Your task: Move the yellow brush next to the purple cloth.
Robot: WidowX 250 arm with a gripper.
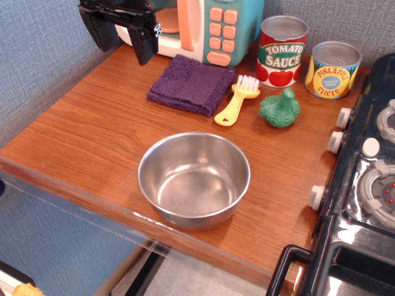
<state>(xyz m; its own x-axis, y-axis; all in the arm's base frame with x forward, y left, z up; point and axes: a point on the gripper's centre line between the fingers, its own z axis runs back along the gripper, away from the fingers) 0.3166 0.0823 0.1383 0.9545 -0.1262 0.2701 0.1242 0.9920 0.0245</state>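
Note:
The yellow brush (237,101) lies flat on the wooden table, white bristles toward the back, its handle pointing to the front. It rests right beside the right edge of the purple cloth (191,84), touching or almost touching it. My gripper (125,36) hangs in the air at the upper left, well away from both, left of the cloth. Its two black fingers (146,42) stand apart and hold nothing.
A steel bowl (194,179) sits in the front middle. Behind the cloth stands a toy microwave (213,28). A tomato sauce can (281,52), a pineapple can (332,69) and a green broccoli toy (280,108) are at the back right. A toy stove (364,185) lines the right edge.

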